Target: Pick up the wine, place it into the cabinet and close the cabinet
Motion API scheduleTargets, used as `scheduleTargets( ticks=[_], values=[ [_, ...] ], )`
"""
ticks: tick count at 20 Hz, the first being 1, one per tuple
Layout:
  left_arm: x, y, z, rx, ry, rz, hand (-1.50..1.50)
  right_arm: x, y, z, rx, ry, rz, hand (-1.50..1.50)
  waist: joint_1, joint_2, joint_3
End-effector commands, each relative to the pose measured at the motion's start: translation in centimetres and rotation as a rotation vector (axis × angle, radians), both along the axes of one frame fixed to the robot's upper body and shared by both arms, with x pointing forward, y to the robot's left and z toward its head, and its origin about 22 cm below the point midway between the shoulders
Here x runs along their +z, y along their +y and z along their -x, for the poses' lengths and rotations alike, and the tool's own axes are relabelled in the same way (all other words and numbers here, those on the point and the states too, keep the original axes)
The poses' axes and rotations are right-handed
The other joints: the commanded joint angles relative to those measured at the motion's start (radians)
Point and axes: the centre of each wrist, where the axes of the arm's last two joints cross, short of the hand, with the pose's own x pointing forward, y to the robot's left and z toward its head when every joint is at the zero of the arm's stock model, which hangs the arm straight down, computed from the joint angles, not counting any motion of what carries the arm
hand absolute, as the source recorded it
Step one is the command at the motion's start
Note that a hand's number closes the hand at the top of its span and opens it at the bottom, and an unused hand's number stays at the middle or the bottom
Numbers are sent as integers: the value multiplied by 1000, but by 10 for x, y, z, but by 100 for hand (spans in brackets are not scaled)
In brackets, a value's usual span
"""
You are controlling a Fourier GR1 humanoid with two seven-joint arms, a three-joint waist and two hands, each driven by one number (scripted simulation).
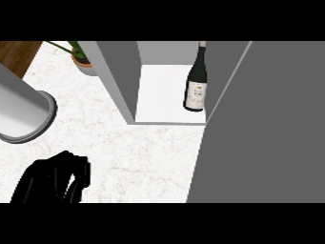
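The wine bottle (pixel 197 81) is dark green with a pale label. It stands upright on the white shelf inside the grey cabinet (pixel 119 76), close to the shelf's right side. The cabinet door (pixel 277 124) is a wide grey panel that fills the right half of the view, and its edge partly covers the opening beside the bottle. My left hand (pixel 52 178) is low at the left over the marble counter, fingers relaxed and holding nothing, far from the bottle. A grey cylinder (pixel 14 107) crosses the left edge. My right hand does not show in the view.
A potted plant (pixel 80 55) stands on the counter just left of the cabinet. The white marble counter (pixel 144 152) spreads between my left hand and the cabinet front. A wooden floor (pixel 6 50) shows past the counter's left edge.
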Motion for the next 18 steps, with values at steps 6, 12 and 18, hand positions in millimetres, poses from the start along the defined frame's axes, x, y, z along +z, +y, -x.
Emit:
scheduleTargets(
  ticks=[6, 12, 18],
  values=[
    [6, 53, 24, 74, -15, 35, -150, 26, 53, 44, 243, 22, -39, 150, 0, -3, -3],
    [5, 95, 39, 136, 23, 32, -150, 21, 101, 48, 314, 58, 51, 150, 19, -8, -5],
    [17, 133, 40, 160, -3, 42, -150, 13, 136, 54, 258, 45, 30, 150, 32, -12, -5]
  ],
)
